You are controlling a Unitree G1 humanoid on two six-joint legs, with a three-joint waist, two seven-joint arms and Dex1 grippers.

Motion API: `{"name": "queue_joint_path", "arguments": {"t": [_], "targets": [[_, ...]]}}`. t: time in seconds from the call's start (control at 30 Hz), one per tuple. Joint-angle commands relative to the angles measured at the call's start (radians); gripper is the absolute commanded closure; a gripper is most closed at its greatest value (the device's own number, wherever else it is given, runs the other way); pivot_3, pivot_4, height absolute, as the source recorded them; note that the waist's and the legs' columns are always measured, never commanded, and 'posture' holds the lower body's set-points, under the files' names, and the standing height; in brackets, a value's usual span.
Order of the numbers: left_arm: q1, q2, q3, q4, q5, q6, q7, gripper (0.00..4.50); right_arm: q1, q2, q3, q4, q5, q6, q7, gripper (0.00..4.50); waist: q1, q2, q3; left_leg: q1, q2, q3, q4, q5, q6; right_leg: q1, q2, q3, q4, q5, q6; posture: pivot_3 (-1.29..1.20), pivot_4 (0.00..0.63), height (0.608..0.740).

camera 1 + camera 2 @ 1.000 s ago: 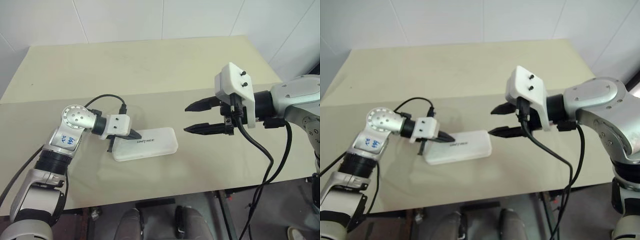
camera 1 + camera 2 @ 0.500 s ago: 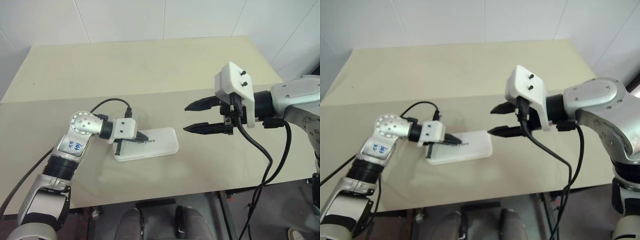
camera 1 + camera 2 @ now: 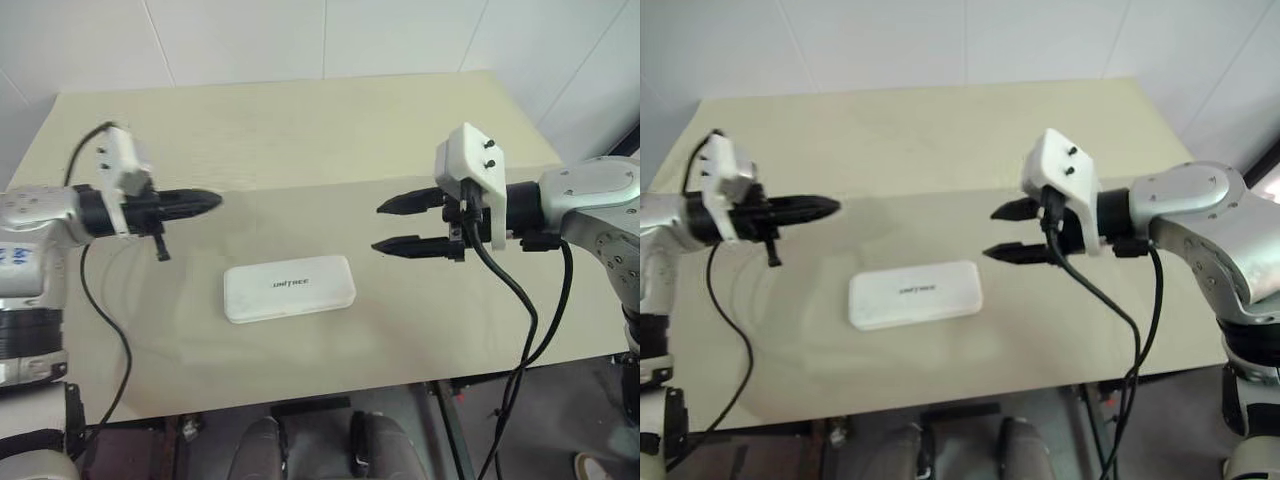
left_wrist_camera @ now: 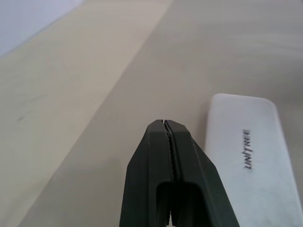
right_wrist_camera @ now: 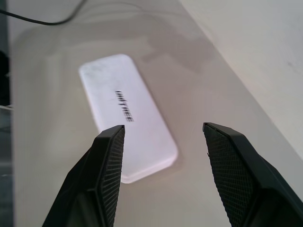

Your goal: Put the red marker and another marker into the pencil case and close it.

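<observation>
pale table [image 3: 300, 120] carries the pencil case [image 3: 289, 288], lid down. head views: left gripper [image 3: 205, 200], clenched and empty, has lifted off the lid and swung away left; right gripper [image 3: 395, 226] hangs spread, empty. wrist views: case closed, so the task looks finished.

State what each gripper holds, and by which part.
Nothing is held. The left gripper is shut on nothing; the right gripper is open, apart from the closed pencil case.

Bright even light, soft shadows; left arm [image 3: 60, 215] motion-blurred.
</observation>
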Motion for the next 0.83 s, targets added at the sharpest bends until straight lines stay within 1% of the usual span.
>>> {"name": "queue_joint_path", "arguments": {"t": [0.03, 0.13, 0.23, 0.4, 0.6, 0.83], "targets": [[0.051, 0.018, 0.076, -0.048, 0.006, -0.012, 0.091, 4.47, 0.014, 0.038, 0.0, 0.1, -0.073, -0.095, -0.018, 1.72, 0.001, 0.0, 0.0, 0.0, 0.0, 0.0, 0.0, 0.0, 0.0, 0.0, 0.0, 0.0, 0.0, 0.0, 0.0, 0.0, 0.15, 0.74], [0.123, 0.003, 0.126, -0.06, 0.036, -0.038, 0.2, 4.47, 0.023, 0.108, 0.001, 0.242, -0.149, -0.176, -0.068, 1.72, -0.001, -0.001, -0.001, 0.0, 0.0, 0.0, 0.0, 0.0, 0.0, 0.0, 0.0, 0.0, -0.001, 0.0, 0.0, 0.0, 0.15, 0.74], [0.175, -0.007, 0.155, -0.076, 0.042, -0.046, 0.272, 4.47, 0.011, 0.163, -0.009, 0.356, -0.203, -0.22, -0.108, 1.72, -0.001, -0.001, -0.001, 0.0, 0.0, 0.001, 0.0, 0.0, 0.0, 0.0, 0.0, 0.0, 0.0, 0.0, 0.0, 0.0, 0.15, 0.74], [0.228, -0.011, 0.2, -0.091, 0.059, -0.044, 0.383, 4.47, 0.007, 0.214, -0.014, 0.526, -0.296, -0.346, -0.134, 1.72, -0.002, -0.001, -0.001, 0.0, 0.001, 0.002, -0.001, 0.0, -0.001, -0.001, -0.001, 0.0, 0.0, 0.0, 0.0, 0.0, 0.15, 0.74], [0.237, -0.006, 0.206, -0.1, 0.05, -0.038, 0.424, 4.47, 0.002, 0.249, -0.041, 0.574, -0.325, -0.385, -0.151, 1.72, -0.002, -0.001, -0.001, 0.0, 0.001, 0.002, -0.001, 0.0, -0.001, -0.001, -0.001, 0.0, 0.0, 0.0, 0.0, 0.0, 0.15, 0.74], [0.213, 0.004, 0.185, -0.08, 0.05, -0.046, 0.414, 4.47, 0.011, 0.246, -0.057, 0.554, -0.331, -0.381, -0.149, 1.72, -0.002, -0.001, -0.001, 0.0, 0.001, 0.002, -0.001, 0.0, -0.001, -0.001, -0.001, 0.0, 0.0, 0.0, 0.0, 0.0, 0.15, 0.74]]}}
